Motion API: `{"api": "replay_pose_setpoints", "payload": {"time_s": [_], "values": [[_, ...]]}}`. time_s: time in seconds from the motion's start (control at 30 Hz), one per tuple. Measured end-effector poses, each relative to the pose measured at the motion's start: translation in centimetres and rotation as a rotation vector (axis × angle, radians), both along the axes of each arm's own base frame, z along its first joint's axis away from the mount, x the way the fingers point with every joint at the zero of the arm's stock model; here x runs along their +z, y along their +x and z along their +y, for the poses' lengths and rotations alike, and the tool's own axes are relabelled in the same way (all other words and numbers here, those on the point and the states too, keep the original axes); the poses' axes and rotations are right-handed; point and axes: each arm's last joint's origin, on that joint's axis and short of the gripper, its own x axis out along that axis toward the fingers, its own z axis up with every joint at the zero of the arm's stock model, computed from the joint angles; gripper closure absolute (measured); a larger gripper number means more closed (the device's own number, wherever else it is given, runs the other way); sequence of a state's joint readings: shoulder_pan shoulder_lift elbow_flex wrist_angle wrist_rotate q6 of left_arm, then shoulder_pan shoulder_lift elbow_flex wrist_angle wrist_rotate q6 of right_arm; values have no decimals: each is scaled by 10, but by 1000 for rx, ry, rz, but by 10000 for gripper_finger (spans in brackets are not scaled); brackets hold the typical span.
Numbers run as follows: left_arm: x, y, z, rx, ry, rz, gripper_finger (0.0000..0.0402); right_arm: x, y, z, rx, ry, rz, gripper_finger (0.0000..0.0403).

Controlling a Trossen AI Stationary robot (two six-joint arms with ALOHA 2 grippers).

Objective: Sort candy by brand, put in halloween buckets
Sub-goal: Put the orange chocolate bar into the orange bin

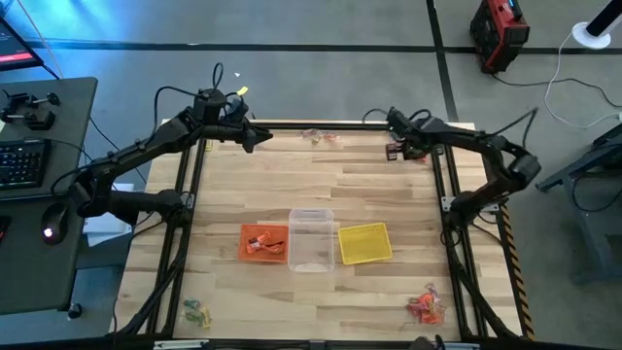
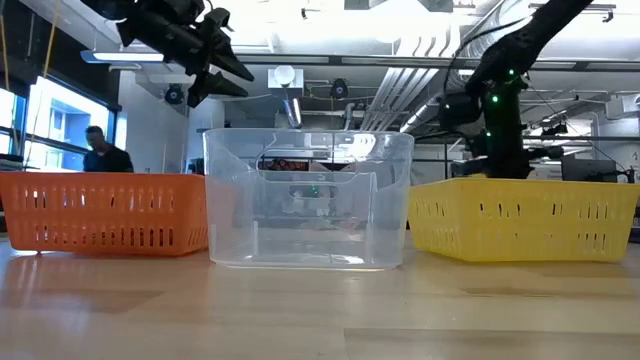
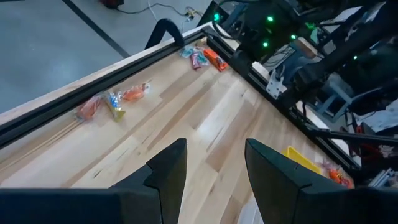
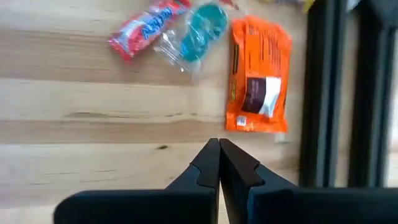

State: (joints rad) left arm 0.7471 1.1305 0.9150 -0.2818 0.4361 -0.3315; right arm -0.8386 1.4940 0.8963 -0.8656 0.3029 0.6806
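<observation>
The right gripper (image 4: 219, 163) hangs over the tabletop (image 1: 369, 185) with jaws pressed together on nothing — the orange candy (image 4: 258, 74) lies just beyond its tips. Best to reopen, straddle the wrapper (flat, slippery), then pinch; the left gripper (image 3: 214, 165) waits, jaws spread.

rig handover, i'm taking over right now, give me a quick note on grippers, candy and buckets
Left gripper: open, empty, raised over the table's far left.
Right gripper: shut on nothing, at the far right edge just short of an orange candy; a red candy and a teal candy lie beside it.
Buckets in a row near the front: orange bucket holds a few candies, clear bucket and yellow bucket look empty.
Left to sort: a far-edge cluster, a front-right pile, a front-left pile. Most of the sorting remains.
</observation>
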Motion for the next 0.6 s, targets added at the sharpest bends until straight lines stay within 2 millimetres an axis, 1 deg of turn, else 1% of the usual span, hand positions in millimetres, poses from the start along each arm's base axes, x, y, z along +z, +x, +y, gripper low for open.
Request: {"api": "replay_pose_setpoints", "payload": {"time_s": [0.07,0.13,0.2,0.33,0.4,0.5,0.6], "values": [[0,0,0,0,3,-3,248,-2,-10,-7,-99,19,-6,401],[0,0,0,0,2,-2,248,-4,-18,-13,-224,-6,3,400],[0,0,0,0,2,-2,248,-7,-22,-18,-340,-90,-1,401],[0,0,0,0,1,-1,248,-17,-25,-19,-469,-216,-24,402],[0,0,0,-1,2,-1,248,-23,-28,-17,-510,-251,-16,402],[0,0,0,-1,5,0,248,-35,-32,-14,-527,-277,-23,403],[0,0,0,-5,11,2,248,-42,-28,-14,-518,-337,-74,403]]}}
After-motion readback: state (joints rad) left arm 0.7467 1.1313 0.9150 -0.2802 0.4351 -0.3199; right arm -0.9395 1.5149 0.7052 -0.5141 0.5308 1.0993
